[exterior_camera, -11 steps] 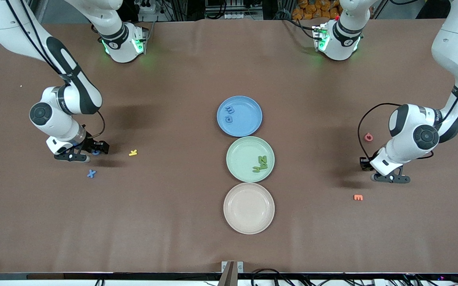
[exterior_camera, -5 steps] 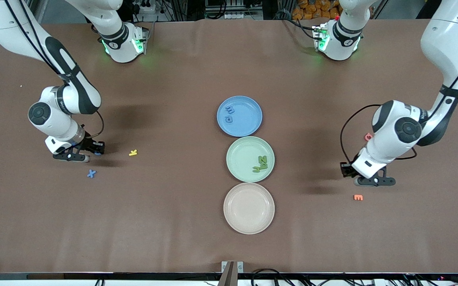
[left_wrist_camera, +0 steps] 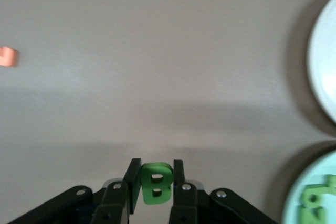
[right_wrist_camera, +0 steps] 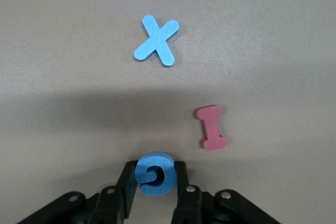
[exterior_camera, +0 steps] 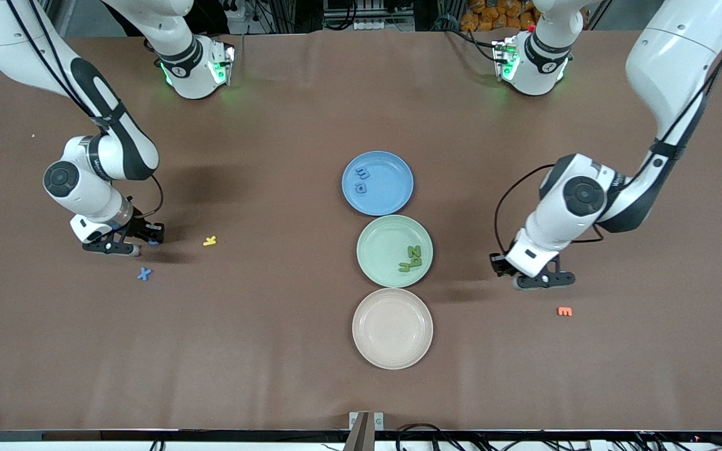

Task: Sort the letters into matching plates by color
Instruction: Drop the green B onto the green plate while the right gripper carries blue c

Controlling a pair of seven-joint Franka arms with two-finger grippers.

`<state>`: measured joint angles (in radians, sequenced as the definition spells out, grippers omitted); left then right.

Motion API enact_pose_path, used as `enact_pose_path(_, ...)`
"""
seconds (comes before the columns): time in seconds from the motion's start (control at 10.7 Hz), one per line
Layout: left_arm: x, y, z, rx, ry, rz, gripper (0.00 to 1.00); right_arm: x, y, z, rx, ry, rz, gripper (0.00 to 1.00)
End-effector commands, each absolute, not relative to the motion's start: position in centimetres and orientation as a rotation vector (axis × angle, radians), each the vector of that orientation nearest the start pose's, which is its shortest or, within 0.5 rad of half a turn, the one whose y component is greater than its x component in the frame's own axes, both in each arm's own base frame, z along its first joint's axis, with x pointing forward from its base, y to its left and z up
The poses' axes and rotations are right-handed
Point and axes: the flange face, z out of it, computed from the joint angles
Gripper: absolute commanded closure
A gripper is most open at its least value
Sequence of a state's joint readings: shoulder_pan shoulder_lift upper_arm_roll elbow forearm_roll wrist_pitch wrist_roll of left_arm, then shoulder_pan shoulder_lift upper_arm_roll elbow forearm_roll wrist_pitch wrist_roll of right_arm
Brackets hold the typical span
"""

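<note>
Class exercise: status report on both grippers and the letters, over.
Left gripper shut on green B, nearing green plate. Right gripper closed around blue G at table level. Blue X loose. Nothing in the way.

Three plates stand in a row down the middle of the table (exterior_camera: 273, 376): one plate (exterior_camera: 392, 172) farthest from the front camera with two letters (exterior_camera: 361, 181) in it, the middle plate (exterior_camera: 380, 241) just beside it with several letters (exterior_camera: 411, 259) in it, and the nearest plate (exterior_camera: 392, 327) just beside that. Toward the right arm's end lie an X letter (exterior_camera: 143, 274) and a K letter (exterior_camera: 210, 240), the X nearer the front camera, with an I letter (right_wrist_camera: 211, 127) near the X. Toward the left arm's end an E letter (exterior_camera: 564, 311) lies alone, well apart from the plates.
</note>
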<state>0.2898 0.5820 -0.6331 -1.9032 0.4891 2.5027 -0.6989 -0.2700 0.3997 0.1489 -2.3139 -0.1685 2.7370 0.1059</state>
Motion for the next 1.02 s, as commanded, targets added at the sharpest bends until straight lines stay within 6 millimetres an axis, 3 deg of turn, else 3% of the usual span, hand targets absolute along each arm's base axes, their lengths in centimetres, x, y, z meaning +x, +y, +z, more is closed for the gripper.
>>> enact_pose_path(0.0, 60.9, -24.0, 25.4, -3.234, -0.234, -0.232, 1.0, 52.4, -3.1, 19.6, -3.165, 0.092, 0.001, 0.78)
enact_pose_path(0.28, 60.3, -28.7, 25.1, -3.26, -0.313, -0.227, 1.0, 53.1, 0.5, 20.2, -3.159, 0.262, -0.02, 0.78)
enact_pose_path(0.47, 60.3, -29.4, 24.9, -3.264, -0.329, -0.224, 1.0, 53.5, 3.7, 20.7, -3.149, 0.335, -0.018, 0.78)
enact_pose_path(0.93, 60.4, -33.1, 25.4, -3.298, -0.356, -0.239, 1.0, 52.8, 16.6, 22.5, -3.05, 0.468, -0.022, 0.78)
